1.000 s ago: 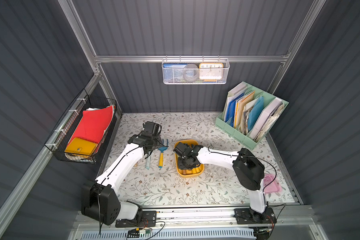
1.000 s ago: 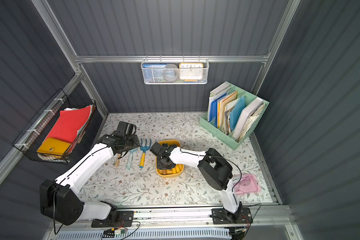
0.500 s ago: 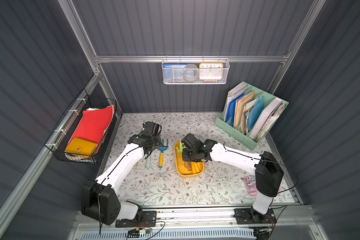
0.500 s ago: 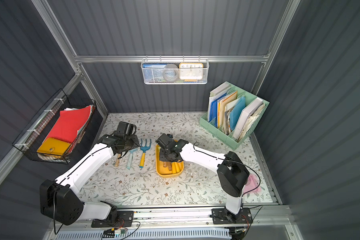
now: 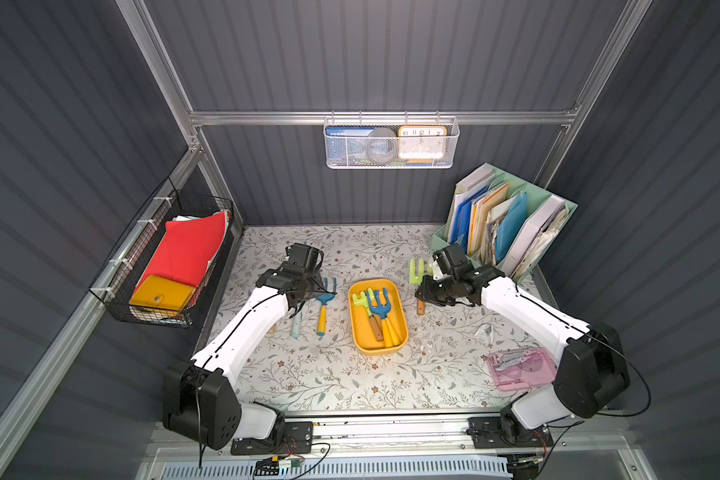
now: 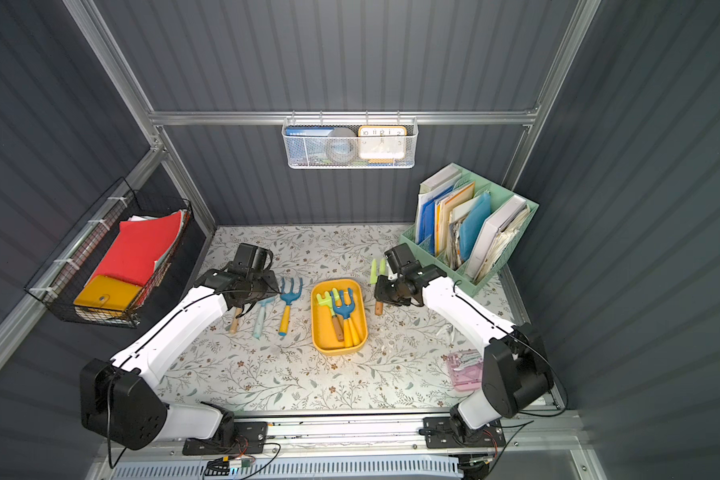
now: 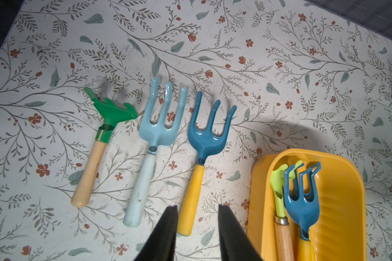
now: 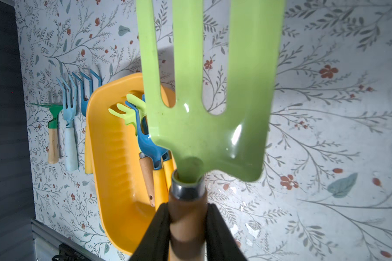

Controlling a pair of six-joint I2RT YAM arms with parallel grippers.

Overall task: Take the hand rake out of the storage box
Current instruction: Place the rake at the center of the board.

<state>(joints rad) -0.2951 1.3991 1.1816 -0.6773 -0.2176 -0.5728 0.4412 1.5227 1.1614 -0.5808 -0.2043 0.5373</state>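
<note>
1. The storage box, mid-bench, still holds other tools.
2. The left hand hovers empty, jaws apart, over the laid-out tools left of the box.
3. The right hand, clamped on the hand rake, has carried it out of the box toward the far right corner. Only set-down remains.

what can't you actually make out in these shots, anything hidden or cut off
held hand rake: in the right wrist view, tine tips cut off by the picture edge, handle end hidden behind the right gripper.
storage box: which head the second yellow handle bears, hidden under the blue rake in both top views.
pink case: contents too small, partly behind the right arm in a top view.
</note>
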